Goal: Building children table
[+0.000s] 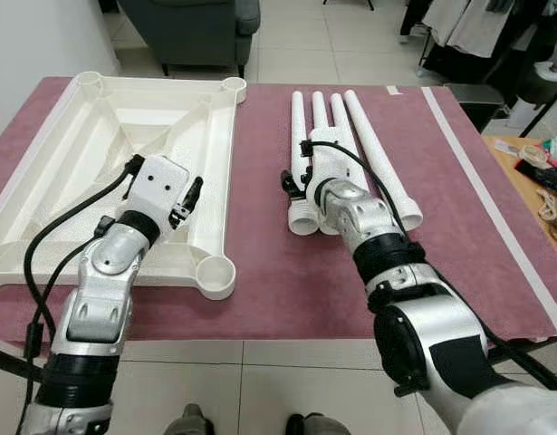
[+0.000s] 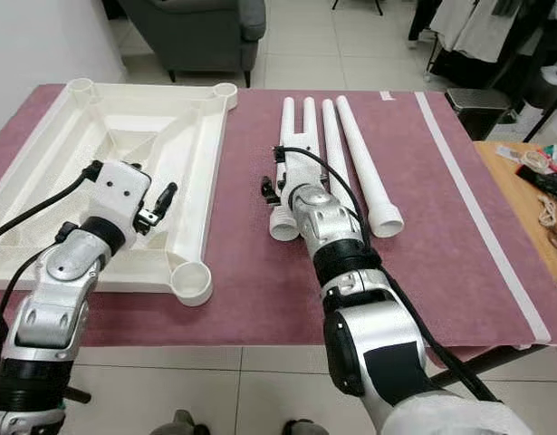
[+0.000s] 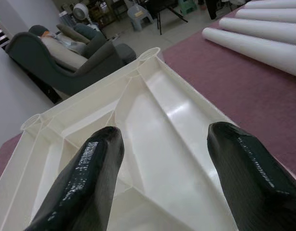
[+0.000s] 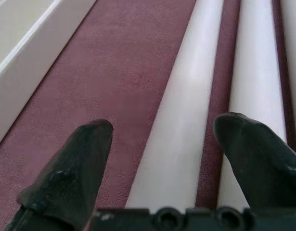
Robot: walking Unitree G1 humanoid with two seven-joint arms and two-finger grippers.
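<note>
A cream-white table top lies upside down on the left of the maroon mat, with a round leg socket at its near right corner. Several white tube legs lie side by side in the middle of the mat. My left gripper hovers open over the right part of the table top's ribbed underside. My right gripper is open low over the near end of the leftmost legs, its fingers straddling one leg without closing on it.
A grey armchair stands beyond the mat. A white tape stripe runs along the mat's right side. A wooden table with small items is at the far right, and clothes hang behind it. Tiled floor lies in front.
</note>
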